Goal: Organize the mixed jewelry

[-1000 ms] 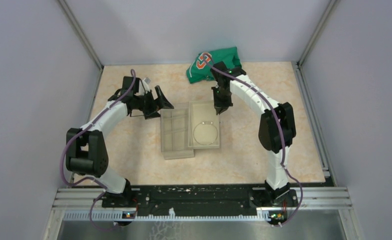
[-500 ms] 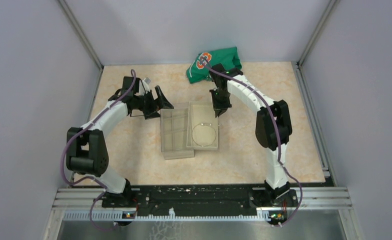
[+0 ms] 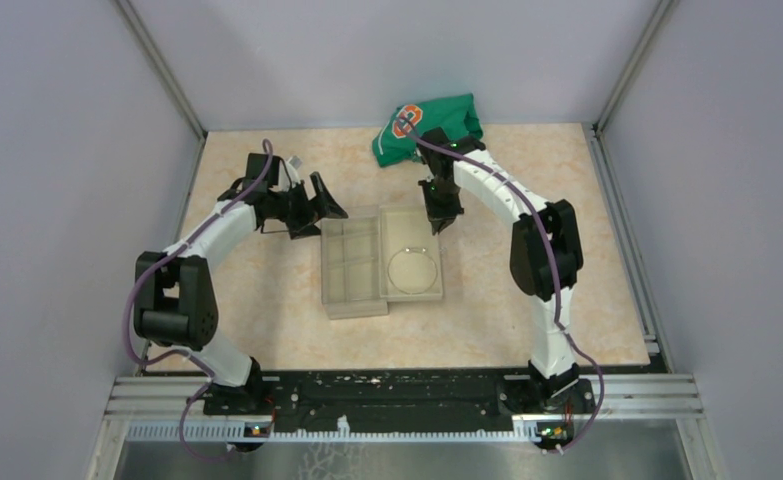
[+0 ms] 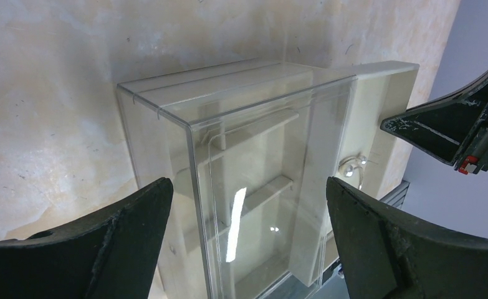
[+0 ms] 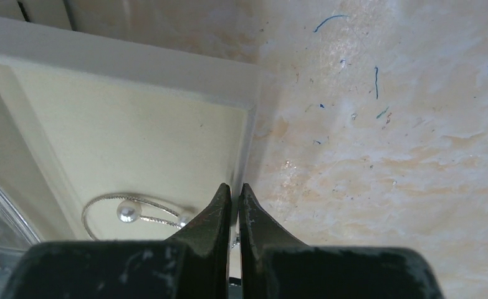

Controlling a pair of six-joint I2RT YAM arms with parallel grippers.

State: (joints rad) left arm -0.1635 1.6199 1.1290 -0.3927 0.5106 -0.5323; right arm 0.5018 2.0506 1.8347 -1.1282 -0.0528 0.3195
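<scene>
A thin silvery hoop [image 3: 412, 270] with pearl ends lies in the open beige tray [image 3: 439, 255]; it also shows in the right wrist view [image 5: 104, 202]. My right gripper [image 3: 441, 222] is shut, its tips [image 5: 235, 187] at the tray's right wall [image 5: 166, 81] near the far corner. A tiny silvery glint shows between its fingers; I cannot tell what it is. My left gripper [image 3: 325, 222] is open wide at the far left corner of the clear plastic box [image 3: 352, 260], apart from it. In the left wrist view [image 4: 247, 184] the box [image 4: 229, 124] stands between the jaws.
The clear box covers a beige compartmented tray [image 3: 352, 300] that touches the open tray's left side. A green cloth with an orange logo [image 3: 437, 120] lies at the back, behind the right arm. A small white part sits on the left gripper. Grey walls close in the table.
The open tray with the hoop has shifted slightly left and then right, along with my right gripper. The left arm has not moved.
</scene>
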